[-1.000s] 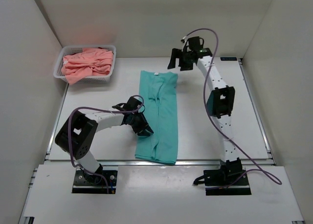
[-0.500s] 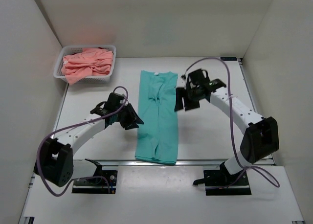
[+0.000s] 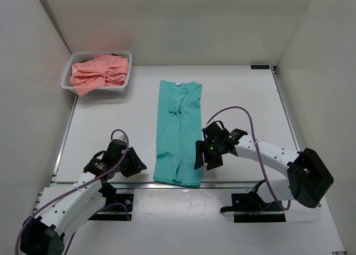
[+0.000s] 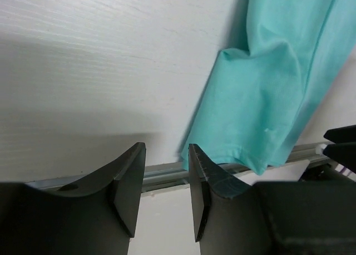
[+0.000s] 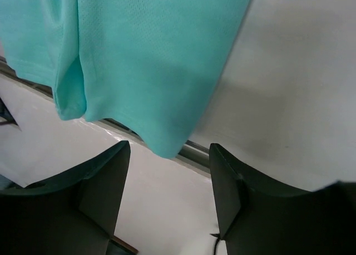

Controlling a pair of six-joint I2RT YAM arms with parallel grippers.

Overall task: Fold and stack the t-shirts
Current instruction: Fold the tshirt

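Note:
A teal-green t-shirt (image 3: 179,131) lies on the table as a long narrow strip, with its white neck label at the far end and its hem at the table's front edge. My left gripper (image 3: 138,165) is open and empty, low over the table just left of the hem's left corner. In the left wrist view (image 4: 167,148) the hem (image 4: 250,121) lies ahead to the right. My right gripper (image 3: 199,161) is open and empty just right of the hem's right corner. In the right wrist view (image 5: 170,146) the teal cloth (image 5: 150,54) lies ahead. Salmon-pink t-shirts (image 3: 100,71) are heaped in the basket.
A white mesh basket (image 3: 123,84) stands at the table's far left corner. The table's front edge with its metal rail (image 4: 161,173) runs just under both grippers and also shows in the right wrist view (image 5: 194,152). White walls close in the left, right and back.
Both arms have swung from the middle and far part of the table down to the near edge. The grippers now flank the teal shirt's hem. The shirt has not moved.

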